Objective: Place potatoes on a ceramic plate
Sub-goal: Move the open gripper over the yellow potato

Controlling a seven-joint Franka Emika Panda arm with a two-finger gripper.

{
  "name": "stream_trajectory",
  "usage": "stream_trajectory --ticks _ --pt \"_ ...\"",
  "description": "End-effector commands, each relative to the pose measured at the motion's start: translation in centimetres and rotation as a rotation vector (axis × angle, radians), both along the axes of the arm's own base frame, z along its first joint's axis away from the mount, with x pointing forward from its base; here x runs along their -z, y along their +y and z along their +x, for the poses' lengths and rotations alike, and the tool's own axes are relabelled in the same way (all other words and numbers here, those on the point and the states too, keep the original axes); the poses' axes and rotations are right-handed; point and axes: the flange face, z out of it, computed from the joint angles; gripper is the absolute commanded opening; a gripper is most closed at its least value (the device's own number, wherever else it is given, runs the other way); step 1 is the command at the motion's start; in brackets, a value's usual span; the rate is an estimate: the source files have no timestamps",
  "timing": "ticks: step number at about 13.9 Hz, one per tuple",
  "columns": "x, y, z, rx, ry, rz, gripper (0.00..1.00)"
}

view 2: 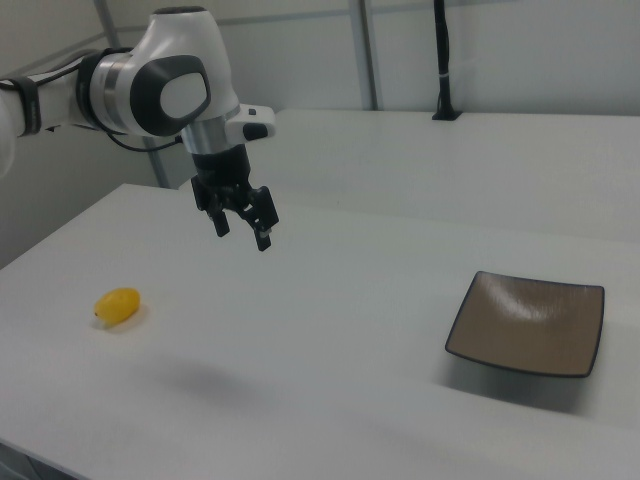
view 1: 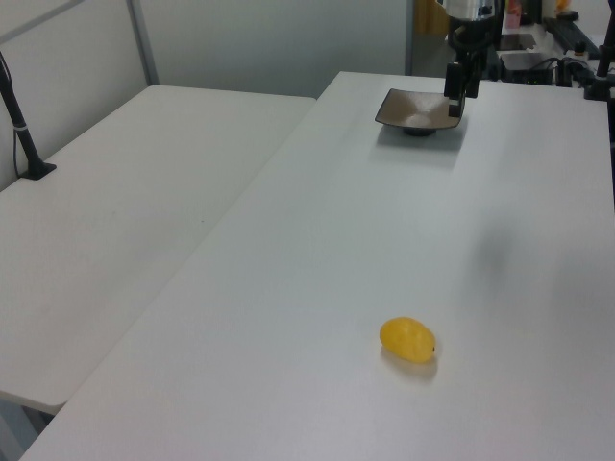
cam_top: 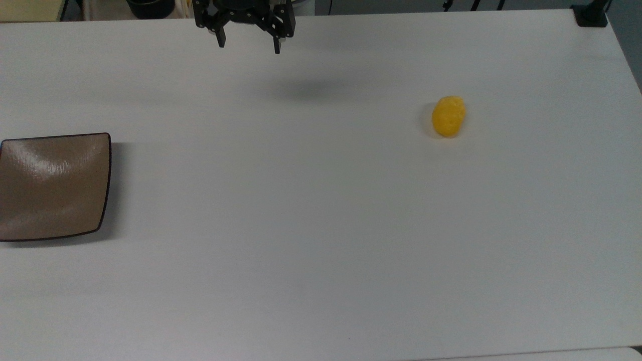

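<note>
Gripper [cam_top: 249,46] is hanging above the table [cam_top: 321,225] with fingers spread, holding nothing. Yellow potato [cam_top: 449,116] sits well apart from the brown plate [cam_top: 52,186], which has nothing on it.

The bench [cam_top: 321,225] is bare between the potato [cam_top: 449,116] and the plate [cam_top: 52,186], which lie well apart. The tool [cam_top: 249,44] is held spread above the bench, away from both; the plate's dish is unoccupied.
</note>
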Motion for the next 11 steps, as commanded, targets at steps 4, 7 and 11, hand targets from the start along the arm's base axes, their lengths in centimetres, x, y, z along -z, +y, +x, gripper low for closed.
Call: stream_trajectory --ticks 4,7,11 --pt "-0.15 0.4 0.15 -0.002 -0.024 0.044 1.0" --pt "-0.43 0.65 0.21 -0.006 -0.05 0.045 1.0" --pt "-0.55 1.0 0.38 -0.021 -0.064 0.045 1.0"
